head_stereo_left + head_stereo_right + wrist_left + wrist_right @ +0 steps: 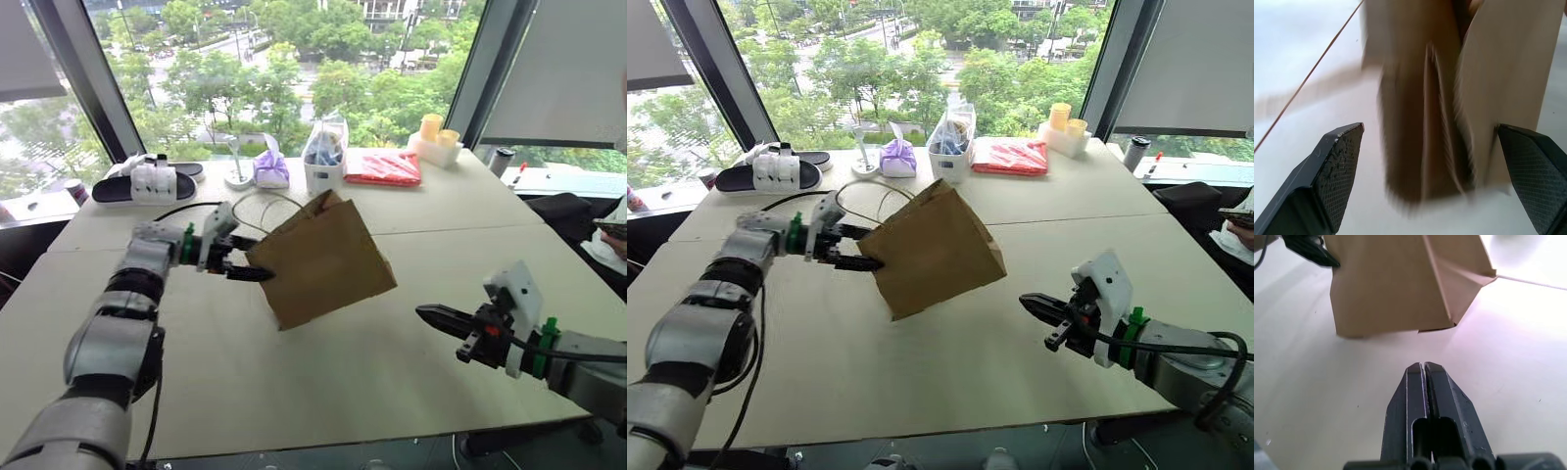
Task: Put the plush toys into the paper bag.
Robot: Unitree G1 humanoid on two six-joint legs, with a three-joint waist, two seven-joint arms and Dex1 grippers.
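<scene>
No legible writing on anything. Paper bag [323,259] tilted in the air over mid-table [411,352], cream string handles looping toward the window. Left gripper [245,262] hovering just beside the bag's left edge, fingers [1339,166] spread wide, clamping nothing. Right gripper [431,315] pointing toward the bag from well apart, fingers pressed together, empty. Sitting along the far edge: black-and-white slippers [147,182], purple pouch [271,168], clear plastic bag [324,147], red packet [384,167].

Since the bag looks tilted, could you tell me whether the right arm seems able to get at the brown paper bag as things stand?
Probably yes. The shut right gripper points toward the brown kraft paper bag over a bare stretch of the pale table, with nothing between them. The open left gripper sits at the bag's far side.
</scene>
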